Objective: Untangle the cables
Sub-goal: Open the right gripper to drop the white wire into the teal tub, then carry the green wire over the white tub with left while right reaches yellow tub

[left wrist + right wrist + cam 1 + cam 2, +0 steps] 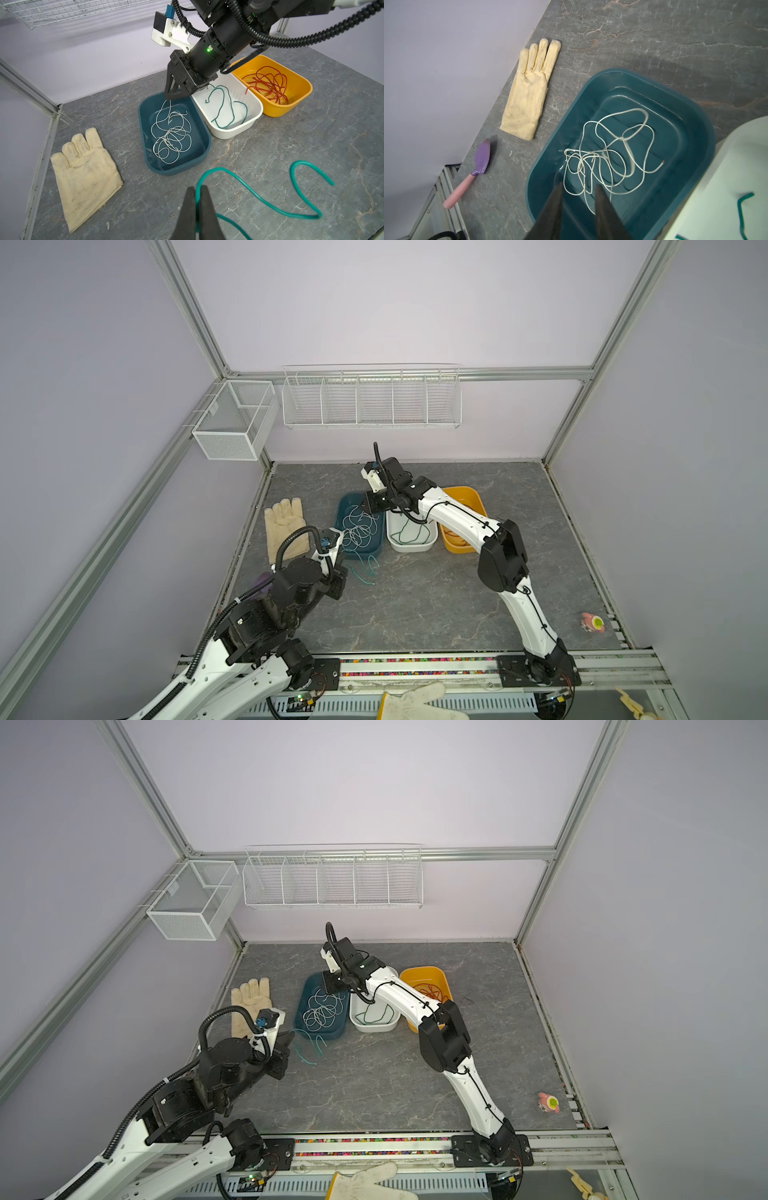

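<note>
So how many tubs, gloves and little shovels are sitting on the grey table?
Tubs: 3, the dark teal tub, the white tub and the yellow tub
Gloves: 1, the cream glove
Shovels: 1, the purple shovel with a pink handle
Total: 5

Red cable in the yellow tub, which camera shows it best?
The left wrist view: the red cable lies in full view, coiled in the yellow tub. In both top views the right arm covers part of it; the right wrist view does not show it.
</note>
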Robot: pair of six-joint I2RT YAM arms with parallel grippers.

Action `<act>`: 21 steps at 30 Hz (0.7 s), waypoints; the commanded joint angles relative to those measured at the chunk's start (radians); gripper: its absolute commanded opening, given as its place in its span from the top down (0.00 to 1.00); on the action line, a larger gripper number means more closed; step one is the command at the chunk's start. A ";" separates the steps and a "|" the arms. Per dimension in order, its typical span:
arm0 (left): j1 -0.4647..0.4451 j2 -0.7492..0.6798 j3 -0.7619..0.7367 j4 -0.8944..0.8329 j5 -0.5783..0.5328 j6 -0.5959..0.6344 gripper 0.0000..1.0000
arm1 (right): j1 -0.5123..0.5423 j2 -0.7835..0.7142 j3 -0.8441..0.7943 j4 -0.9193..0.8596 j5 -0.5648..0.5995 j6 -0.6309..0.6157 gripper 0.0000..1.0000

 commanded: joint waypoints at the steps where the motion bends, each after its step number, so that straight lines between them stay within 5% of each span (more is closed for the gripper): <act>1: 0.006 0.025 -0.001 0.003 0.006 0.017 1.00 | -0.003 -0.119 -0.058 -0.012 0.048 -0.023 0.58; 12: 0.005 0.345 0.146 -0.005 -0.002 0.073 1.00 | -0.130 -0.621 -0.620 0.067 0.220 0.071 0.22; 21: 0.004 0.696 0.399 0.034 0.031 0.129 1.00 | -0.269 -0.759 -0.862 0.076 0.118 0.247 0.19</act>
